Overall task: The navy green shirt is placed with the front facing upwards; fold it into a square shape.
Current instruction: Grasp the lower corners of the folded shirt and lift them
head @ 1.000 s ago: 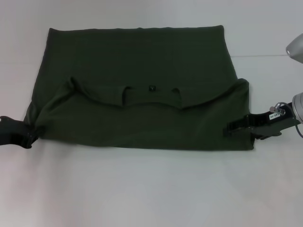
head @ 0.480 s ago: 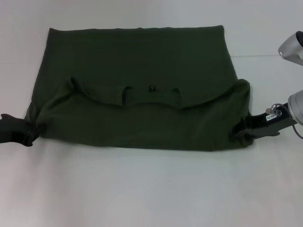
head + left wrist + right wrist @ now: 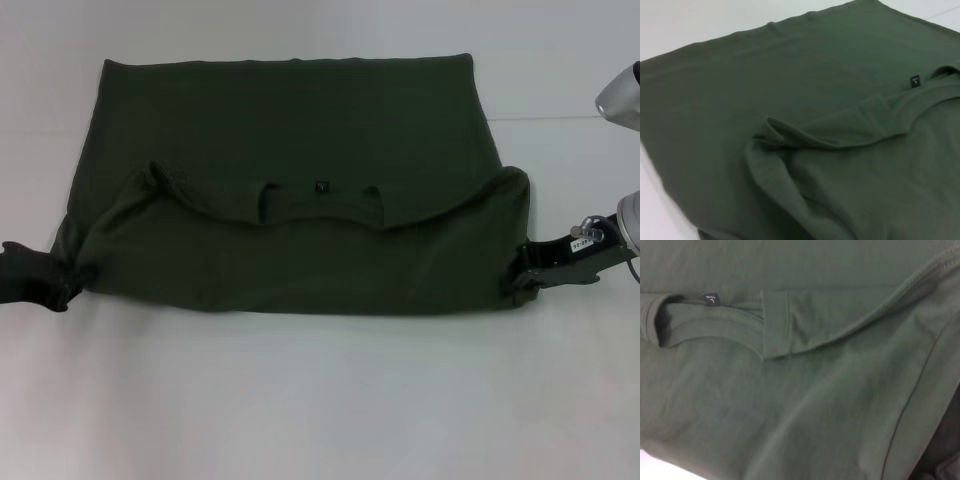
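White surface (image 3: pixel 320 400) is carrying the navy green shirt (image 3: pixel 290 140), which is lying spread across its far half, plain fabric showing and no lettering in sight except on the collar label. The near part of the shirt is lying doubled over the rest: the collar (image 3: pixel 318 205) with its small dark label (image 3: pixel 321 185) is sitting at the middle of the folded flap, and the sleeve edges are curving outward on either side. Judging from this, one lengthwise fold is done; the cloth is now forming a wide rectangle, so the sides are remaining to be brought in before a square results. Left claw (image 3: pixel 62 280) is resting at the shirt's near left corner, touching the bunched fabric there; it is clenched on the cloth. Right claw (image 3: pixel 522 278) is sitting at the near right edge, against the fold; its grip cannot be told from these views.
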### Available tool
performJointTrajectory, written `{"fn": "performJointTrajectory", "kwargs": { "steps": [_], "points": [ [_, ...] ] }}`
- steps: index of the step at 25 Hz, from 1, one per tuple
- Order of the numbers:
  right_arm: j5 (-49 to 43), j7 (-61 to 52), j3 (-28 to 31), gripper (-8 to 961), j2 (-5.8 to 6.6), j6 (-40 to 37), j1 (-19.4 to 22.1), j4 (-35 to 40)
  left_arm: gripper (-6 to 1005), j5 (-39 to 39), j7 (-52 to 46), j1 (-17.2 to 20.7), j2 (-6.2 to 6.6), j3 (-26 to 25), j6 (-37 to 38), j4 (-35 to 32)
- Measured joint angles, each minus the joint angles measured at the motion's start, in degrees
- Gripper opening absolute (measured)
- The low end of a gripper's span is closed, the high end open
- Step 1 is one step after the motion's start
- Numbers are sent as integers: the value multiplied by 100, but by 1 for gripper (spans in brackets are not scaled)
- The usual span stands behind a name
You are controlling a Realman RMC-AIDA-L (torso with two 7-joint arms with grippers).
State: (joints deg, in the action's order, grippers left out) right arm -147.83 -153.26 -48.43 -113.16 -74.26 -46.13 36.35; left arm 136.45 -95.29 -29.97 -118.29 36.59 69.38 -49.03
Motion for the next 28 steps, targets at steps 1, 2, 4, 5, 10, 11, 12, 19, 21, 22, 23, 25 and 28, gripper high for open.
{"fn": "performJointTrajectory", "kwargs": {
  "steps": [1, 2, 4, 5, 10, 11, 12, 19, 21, 22, 23, 25, 28],
  "points": [
    [0, 5, 0, 65, 15, -30, 4, 3, 27, 3, -8, 0, 10, -9, 82, -10],
    [0, 10, 0, 65, 30, -64, 9, 7, 27, 4, -15, 0, 24, -18, 155, -22],
    [0, 34, 0, 64, 47, -143, 16, 37, 27, 6, -38, 8, 50, -45, 289, -50],
    [0, 49, 4, 63, 58, -196, 21, 68, 27, 12, -52, 20, 60, -69, 349, -74],
    [5, 77, 36, 61, 104, -582, 79, 281, 27, 318, -297, -11, 143, -244, 930, -163],
    [6, 112, 37, 61, 113, -718, 86, 314, 27, 367, -317, -16, 153, -293, 1052, -189],
    [6, 112, 37, 60, 113, -718, 86, 314, 27, 405, -328, -15, 159, -332, 1181, -224],
    [4, 333, 29, 56, 119, -1404, 143, 321, 27, 727, -425, 64, 241, -760, 2296, -567],
    [10, 410, 43, 55, 110, -1584, 199, 321, 27, 917, -433, 68, 271, -931, 2678, -640],
    [12, 431, 44, 55, 110, -1644, 227, 321, 27, 994, -434, 73, 281, -975, 2821, -671],
    [11, 455, 43, 54, 110, -1708, 260, 321, 27, 1076, -435, 80, 292, -1016, 2952, -698],
    [10, 513, 41, 54, 113, -1847, 330, 321, 27, 1253, -436, 119, 296, -1061, 3247, -803],
    [25, 639, 63, 54, 119, -2065, 417, 314, 27, 1407, -410, 179, 295, -1072, 3663, -916]
  ]
}}
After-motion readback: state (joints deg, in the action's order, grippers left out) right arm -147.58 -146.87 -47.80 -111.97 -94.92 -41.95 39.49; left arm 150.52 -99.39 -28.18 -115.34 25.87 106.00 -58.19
